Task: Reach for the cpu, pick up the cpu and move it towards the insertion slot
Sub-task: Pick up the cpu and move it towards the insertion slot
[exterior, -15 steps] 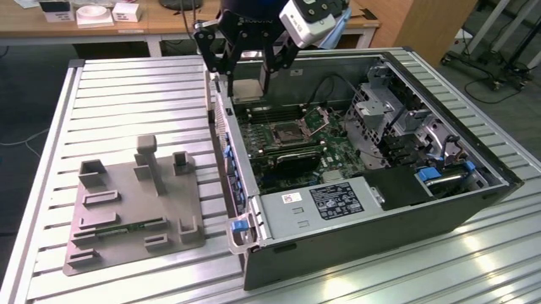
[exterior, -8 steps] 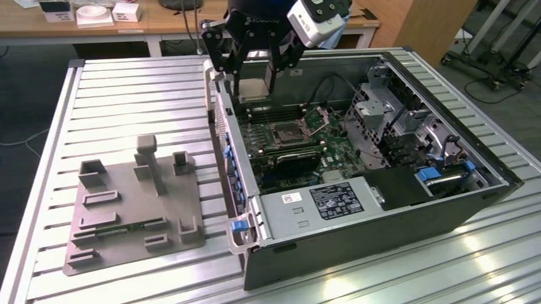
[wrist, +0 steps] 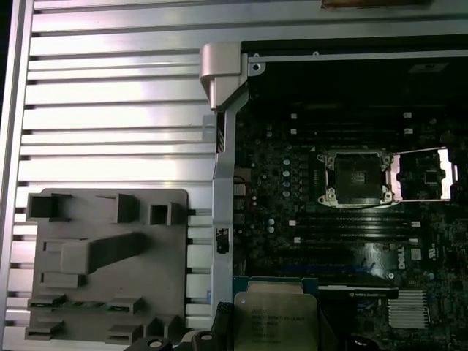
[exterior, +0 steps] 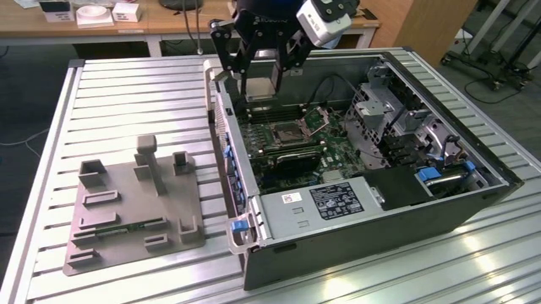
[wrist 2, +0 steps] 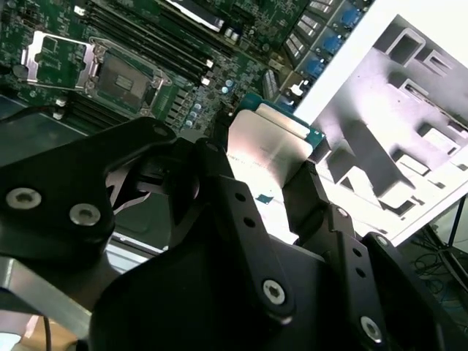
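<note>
We judge that the reaching and the picking up are done: the pincer [exterior: 260,85] is clamped on the cpu [exterior: 260,87] and carries it in the air above the open computer case [exterior: 473,149], over the edge of the motherboard [exterior: 292,149] on the exterior view's left. In the second wrist view the two black fingers [wrist 2: 241,205] press on opposite sides of the chip [wrist 2: 267,142], which sits flat between them. What is left is the way to the insertion slot [exterior: 285,133]; it lies lower on the board, well apart from the chip, with its hinged metal bracket [exterior: 320,118] swung open beside it. In the first wrist view the socket [wrist: 357,178] shows a dark centre in a silvery frame. The cpu [wrist: 276,320] looks like a small flat square with a dull silver metal top, a pale rim and a thin green border. The grey plastic tray [exterior: 127,209] rests on the ribbed tabletop [exterior: 127,95], and we see no chip in its recesses.
</note>
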`<state>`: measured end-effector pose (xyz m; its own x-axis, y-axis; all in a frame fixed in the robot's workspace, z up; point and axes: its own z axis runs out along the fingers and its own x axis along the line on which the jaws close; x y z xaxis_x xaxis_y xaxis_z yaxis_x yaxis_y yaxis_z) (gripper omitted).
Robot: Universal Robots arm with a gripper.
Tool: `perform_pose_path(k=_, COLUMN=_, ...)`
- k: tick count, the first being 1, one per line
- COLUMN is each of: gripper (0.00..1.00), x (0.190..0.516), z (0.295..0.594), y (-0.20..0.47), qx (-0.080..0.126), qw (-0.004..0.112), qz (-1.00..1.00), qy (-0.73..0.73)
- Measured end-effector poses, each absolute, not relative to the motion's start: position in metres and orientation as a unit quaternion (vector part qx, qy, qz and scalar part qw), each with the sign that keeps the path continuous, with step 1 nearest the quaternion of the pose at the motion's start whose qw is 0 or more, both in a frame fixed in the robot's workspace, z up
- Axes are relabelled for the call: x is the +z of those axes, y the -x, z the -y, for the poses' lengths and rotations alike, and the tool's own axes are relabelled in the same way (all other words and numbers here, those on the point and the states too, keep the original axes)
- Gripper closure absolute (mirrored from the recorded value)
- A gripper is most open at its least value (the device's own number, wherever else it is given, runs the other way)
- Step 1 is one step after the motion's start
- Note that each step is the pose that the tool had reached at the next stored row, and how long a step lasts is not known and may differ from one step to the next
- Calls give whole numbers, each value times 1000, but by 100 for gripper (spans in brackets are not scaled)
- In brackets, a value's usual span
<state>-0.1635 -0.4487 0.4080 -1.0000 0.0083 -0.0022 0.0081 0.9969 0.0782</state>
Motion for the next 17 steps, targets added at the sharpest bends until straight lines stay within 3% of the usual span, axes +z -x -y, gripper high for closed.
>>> perform_pose_path(k=17, gripper=46, x=406, z=408, y=144, qx=39, qw=1, qz=-999, qy=-4)
